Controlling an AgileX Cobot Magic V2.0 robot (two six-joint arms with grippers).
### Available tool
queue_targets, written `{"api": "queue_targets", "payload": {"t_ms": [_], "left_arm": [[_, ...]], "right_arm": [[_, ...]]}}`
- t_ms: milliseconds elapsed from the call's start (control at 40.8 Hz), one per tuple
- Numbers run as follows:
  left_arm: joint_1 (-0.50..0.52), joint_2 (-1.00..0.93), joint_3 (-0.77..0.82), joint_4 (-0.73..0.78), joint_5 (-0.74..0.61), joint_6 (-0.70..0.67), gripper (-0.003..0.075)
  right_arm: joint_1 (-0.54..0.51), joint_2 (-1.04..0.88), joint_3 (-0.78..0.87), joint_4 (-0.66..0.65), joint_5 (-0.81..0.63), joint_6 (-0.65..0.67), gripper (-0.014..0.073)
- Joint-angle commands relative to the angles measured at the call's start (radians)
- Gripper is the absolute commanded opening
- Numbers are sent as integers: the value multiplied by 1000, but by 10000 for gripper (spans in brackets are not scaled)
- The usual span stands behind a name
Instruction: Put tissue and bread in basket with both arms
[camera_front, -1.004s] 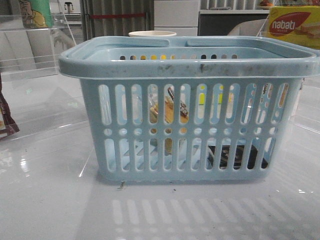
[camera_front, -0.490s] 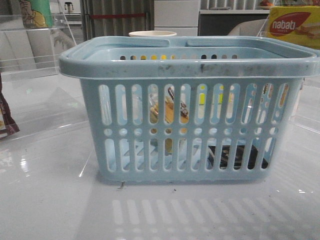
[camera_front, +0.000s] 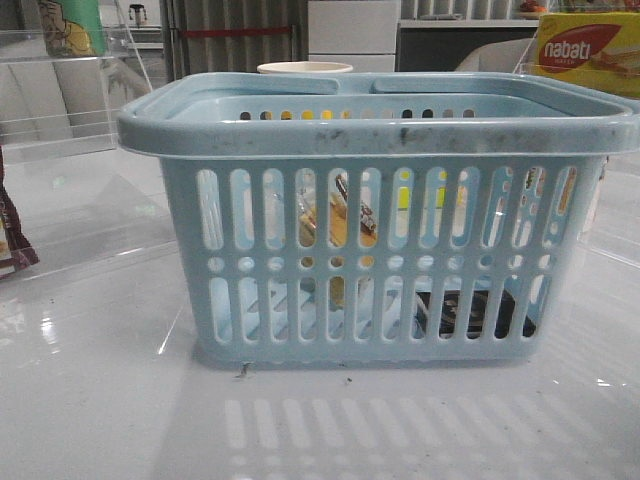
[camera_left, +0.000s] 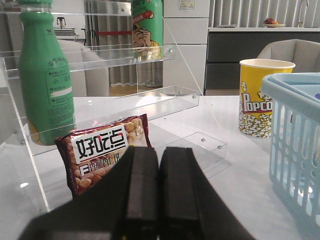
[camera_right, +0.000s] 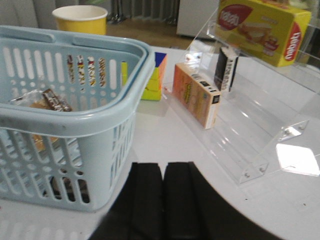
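A mock shop: clear acrylic shelves (camera_left: 100, 55) displaying a green bottle (camera_left: 45, 75) and snack packet (camera_left: 102, 152).

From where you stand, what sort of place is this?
Likely a mock shop counter set up indoors: clear acrylic shelves hold a green drink bottle and a yellow nabati box, beside a light blue slotted plastic basket.

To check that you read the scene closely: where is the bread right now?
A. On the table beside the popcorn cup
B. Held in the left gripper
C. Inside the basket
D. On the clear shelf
C: the bread shows inside the basket, visible over the rim and through the front slots, while both grippers are shut and hold nothing.
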Motion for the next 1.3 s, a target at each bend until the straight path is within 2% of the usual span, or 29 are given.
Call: {"api": "queue_targets", "payload": {"t_ms": [0,245,1274], "left_arm": [[2,-16,7,-8,-90,-10,92],[2,-16,7,-8,-90,-10,93],[2,-16,7,-8,-90,-10,92]], "right_arm": [[-44,-63,77,-9,-196,-2,52],[-99,-138,230,-9,-316,-2,52],[-98,-138,227,-9,-310,-2,52]]}}
